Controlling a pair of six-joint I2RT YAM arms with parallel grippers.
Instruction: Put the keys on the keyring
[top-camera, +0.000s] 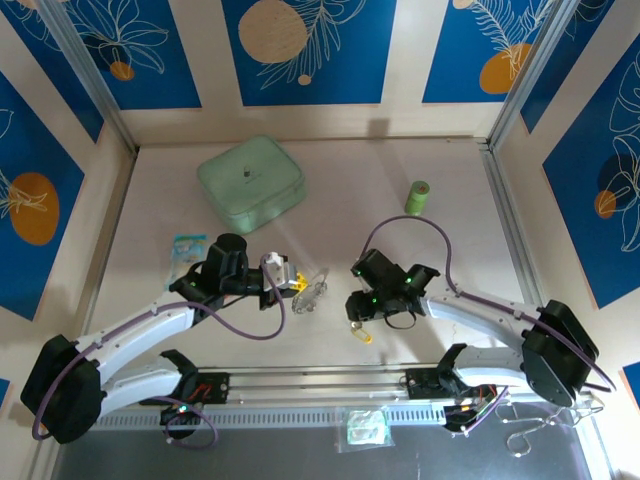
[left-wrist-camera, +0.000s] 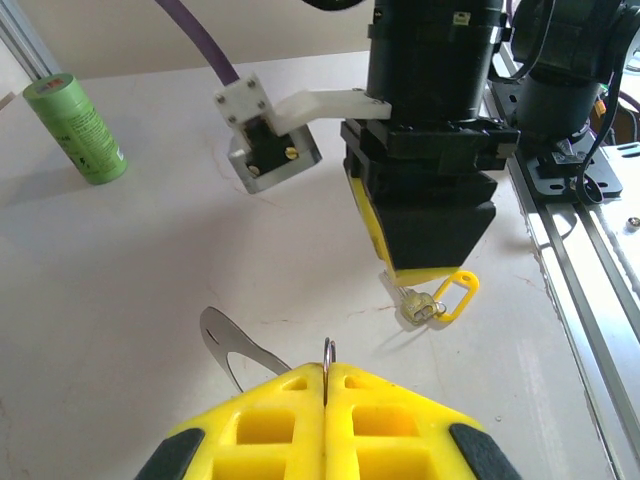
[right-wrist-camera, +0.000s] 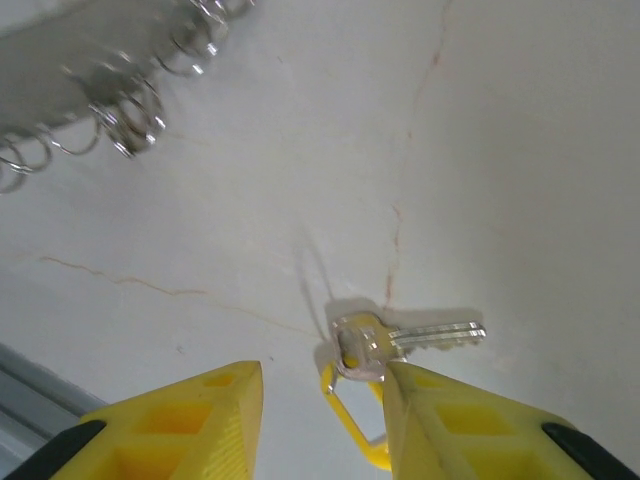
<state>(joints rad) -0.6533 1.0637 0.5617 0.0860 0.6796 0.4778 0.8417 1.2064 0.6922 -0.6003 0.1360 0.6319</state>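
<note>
Over yellow key (right-wrist-camera: 405, 338), your right claw (right-wrist-camera: 322, 372) stands apart; left claw (left-wrist-camera: 327, 375) clamped on keyring (left-wrist-camera: 328, 350). Watch: flat key may skid along bench (right-wrist-camera: 500, 150) when you close.

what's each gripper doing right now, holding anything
left gripper: shut on the keyring.
right gripper: open over the yellow key, not gripping it.
</note>
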